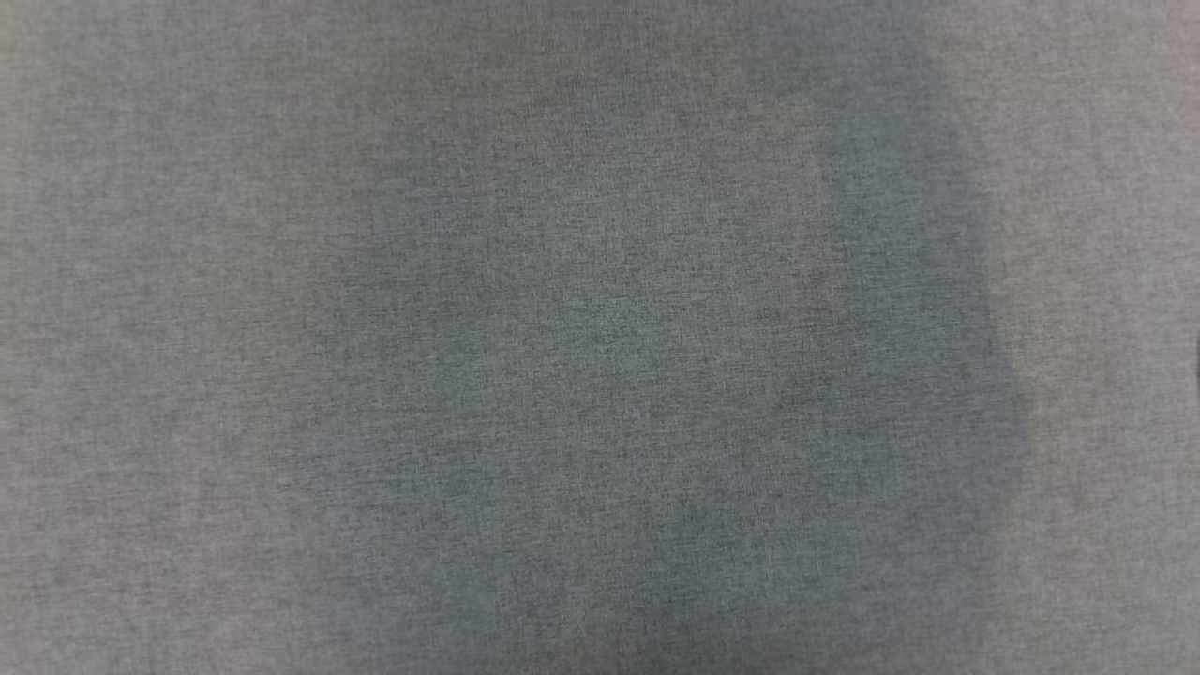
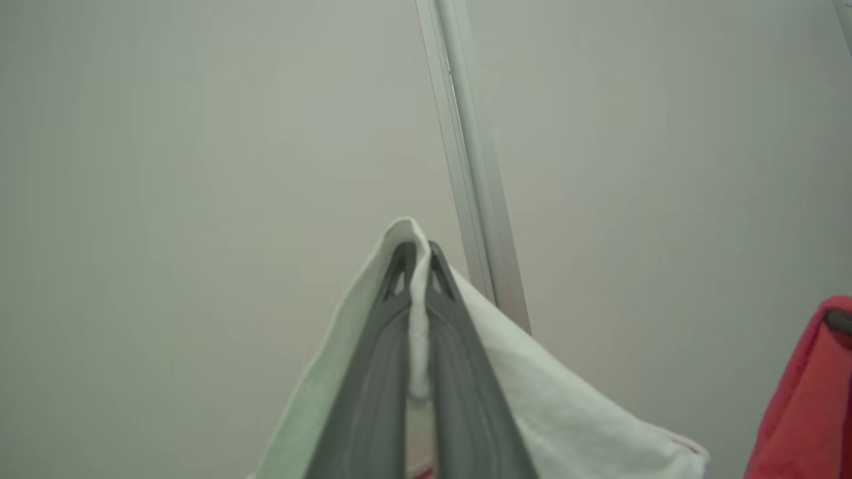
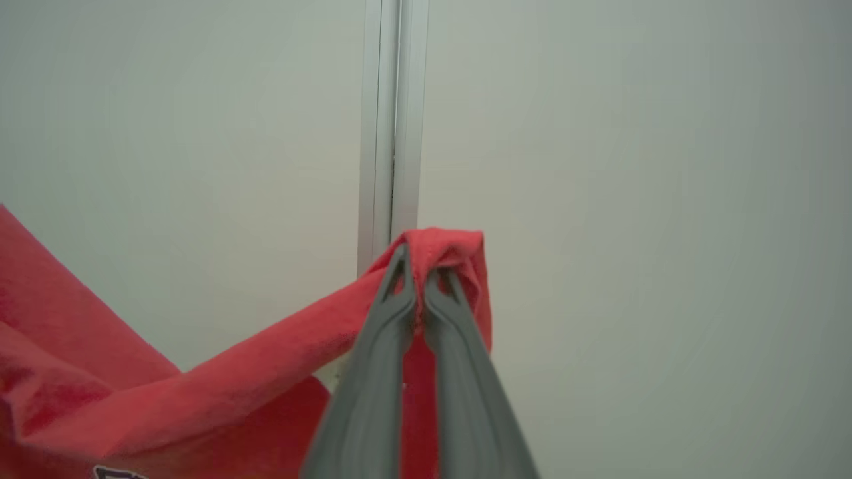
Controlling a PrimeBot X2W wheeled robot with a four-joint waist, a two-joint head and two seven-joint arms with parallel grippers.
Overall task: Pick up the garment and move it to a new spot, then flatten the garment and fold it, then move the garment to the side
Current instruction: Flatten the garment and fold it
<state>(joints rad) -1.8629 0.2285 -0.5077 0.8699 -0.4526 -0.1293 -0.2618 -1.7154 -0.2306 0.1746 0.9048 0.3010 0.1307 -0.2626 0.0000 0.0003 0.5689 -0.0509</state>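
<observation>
The left gripper (image 2: 419, 254) was pinched tight on a white fold of cloth (image 2: 566, 399). A thin ridge of it was squeezed up between the two dark fingers and peeked over their tips at the centre of the left wrist view. The right gripper (image 3: 421, 269) was likewise clamped, its fingers nipped onto a bunched corner of the red garment (image 3: 200, 386) in the middle of the right wrist view. From there the fabric ran down in a taut band toward the lower left of that frame. A strip of red (image 2: 799, 399) also hung at the lower right edge of the left wrist view, so the white cloth was probably a pale part or inner face of the same garment, though the pictures did not settle that. Both wrist cameras looked toward a plain pale wall (image 2: 166, 166) crossed by an upright metal strip (image 3: 389, 133). That suggested the fingers pointed roughly level or upward, with the garment lifted and hanging below them rather than lying down. Gripping two separate edges and holding them apart seemed meant to let the cloth's own weight pull it open before it was laid out. The head view showed a grey woven surface (image 1: 187, 281) with a darker soft-edged shadow (image 1: 919, 328) across its centre and right. This was likely cast by the raised cloth and marked the landing spot. The task appeared to be in its carrying stage, with flattening and folding not yet begun.
</observation>
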